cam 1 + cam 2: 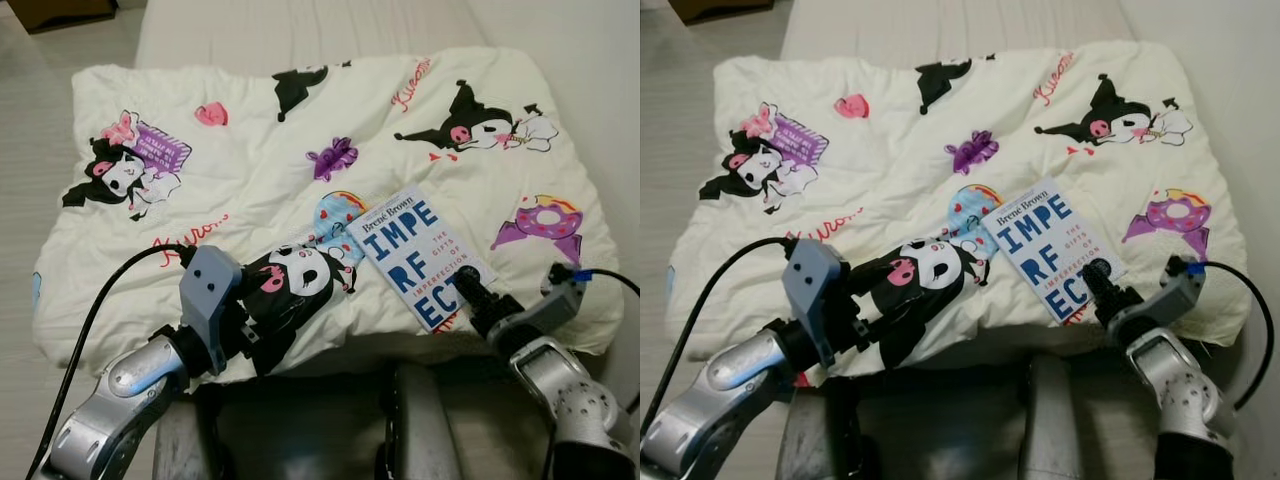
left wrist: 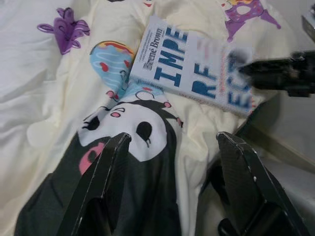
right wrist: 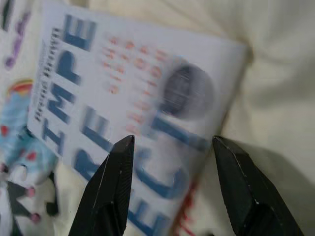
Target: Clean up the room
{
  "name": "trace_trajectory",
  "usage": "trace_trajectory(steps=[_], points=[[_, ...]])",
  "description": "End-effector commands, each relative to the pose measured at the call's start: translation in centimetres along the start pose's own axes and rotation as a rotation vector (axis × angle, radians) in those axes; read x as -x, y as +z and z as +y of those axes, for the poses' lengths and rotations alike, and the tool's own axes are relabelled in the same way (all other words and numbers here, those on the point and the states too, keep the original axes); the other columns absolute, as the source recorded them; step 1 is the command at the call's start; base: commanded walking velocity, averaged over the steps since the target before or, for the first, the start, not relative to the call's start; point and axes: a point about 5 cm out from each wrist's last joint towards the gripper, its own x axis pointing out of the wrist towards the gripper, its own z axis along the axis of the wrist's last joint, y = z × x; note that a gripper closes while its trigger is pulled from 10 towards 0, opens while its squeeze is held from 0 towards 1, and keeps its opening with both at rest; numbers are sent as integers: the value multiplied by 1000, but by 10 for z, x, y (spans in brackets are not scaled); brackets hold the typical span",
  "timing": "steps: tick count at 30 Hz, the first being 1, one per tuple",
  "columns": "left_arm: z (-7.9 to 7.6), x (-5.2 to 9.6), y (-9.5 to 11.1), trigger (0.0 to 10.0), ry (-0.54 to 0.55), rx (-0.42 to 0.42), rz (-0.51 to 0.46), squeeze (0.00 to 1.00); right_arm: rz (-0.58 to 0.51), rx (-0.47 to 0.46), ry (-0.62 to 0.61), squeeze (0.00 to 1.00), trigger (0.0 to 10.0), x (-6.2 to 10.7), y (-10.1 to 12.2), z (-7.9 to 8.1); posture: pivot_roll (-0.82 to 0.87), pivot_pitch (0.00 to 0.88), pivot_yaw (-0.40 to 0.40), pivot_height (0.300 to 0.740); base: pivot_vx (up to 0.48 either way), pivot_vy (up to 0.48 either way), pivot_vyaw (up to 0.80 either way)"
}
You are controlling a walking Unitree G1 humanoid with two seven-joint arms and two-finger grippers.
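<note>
On your left, the left gripper sits at the near edge of the cream printed blanket, its fingers spread wide and holding nothing, one over the black cartoon figure printed there. Past the blanket's left edge you have bare pale floor; beyond its far edge runs a plain white mattress.

The white book lies flat on the blanket, right of centre, close to the near edge. Its long axis runs diagonally, the top of its cover pointing away from you and to the left, the bottom edge toward the right gripper. Part of that edge is hidden behind the gripper in the head views, and the cover's lettering is blurred in the right wrist view.

The right gripper hovers over the book's bottom edge, jaws open, gripping nothing. You cannot tell whether the fingertips touch the cover.
</note>
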Motion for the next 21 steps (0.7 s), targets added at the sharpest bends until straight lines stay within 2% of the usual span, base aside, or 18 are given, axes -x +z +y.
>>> trace_trajectory(steps=[1,4,8,10,11,14,21], points=[[2,5,-2,10000,2,-4,29,0,46,18,20,0,10000,6,-6,0,67,387,24,527,0,0,0],[2,7,-3,10000,-8,0,39,0,65,44,39,0,10000,14,-3,-1,62,383,24,527,0,0,0],[1,8,-3,10000,-22,21,40,0,78,16,49,0,10000,19,-2,-2,57,380,25,527,0,0,0],[-5,8,-3,10000,-52,76,28,0,99,-42,87,0,10000,20,-9,3,54,378,27,527,0,0,0],[-5,8,-3,10000,-52,76,28,0,99,-42,87,0,10000,20,-9,3,54,378,27,527,0,0,0],[-17,7,-4,10000,-117,145,25,0,146,-165,185,0,10000,21,-26,18,54,373,27,527,0,0,0],[-16,9,-4,10000,-117,144,33,0,189,-182,191,0,10000,23,-40,21,59,371,26,527,0,0,0]])
